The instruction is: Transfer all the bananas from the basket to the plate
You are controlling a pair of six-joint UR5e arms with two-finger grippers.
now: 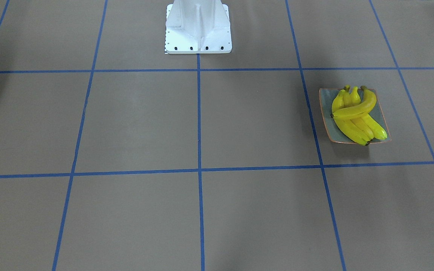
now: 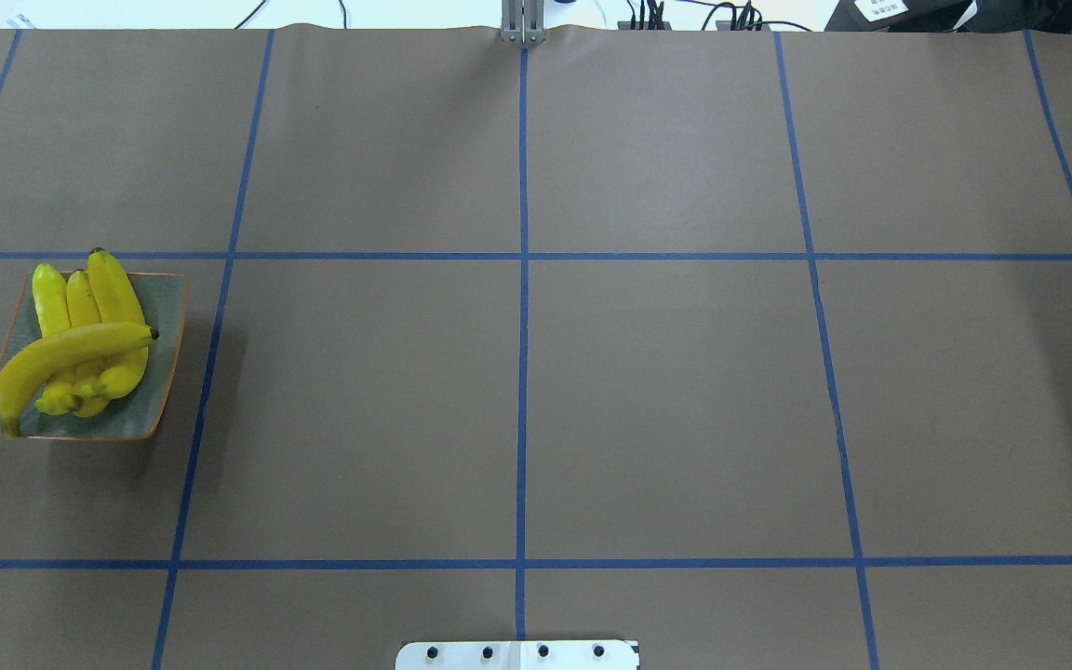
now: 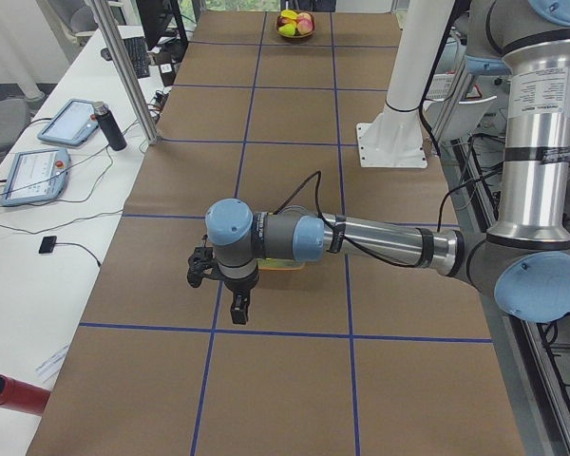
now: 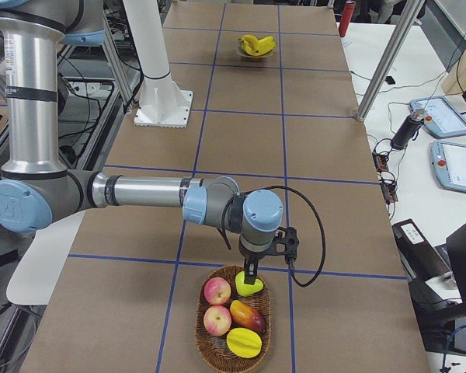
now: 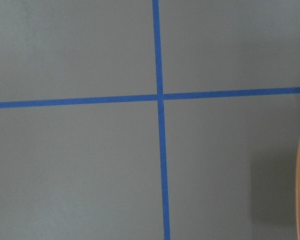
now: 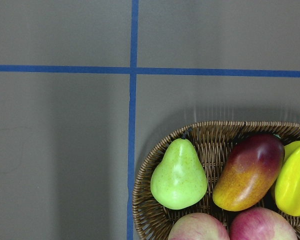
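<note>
Conceivably, the top banana point(image 2: 71, 354) could be nudged off the plate point(image 2: 129, 418) by the left hand point(image 3: 238, 313), its opening not discernible.

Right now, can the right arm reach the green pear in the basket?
Probably yes. The right gripper hangs just above the green pear, which lies uncovered at the wicker basket's edge, with nothing between them.

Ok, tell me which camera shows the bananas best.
Overhead exterior: all four bananas show large, unblocked, on the plate. Front-facing shows them smaller; exterior right, tiny and far; exterior left, the left arm mostly hides them; wrist views, none.
</note>
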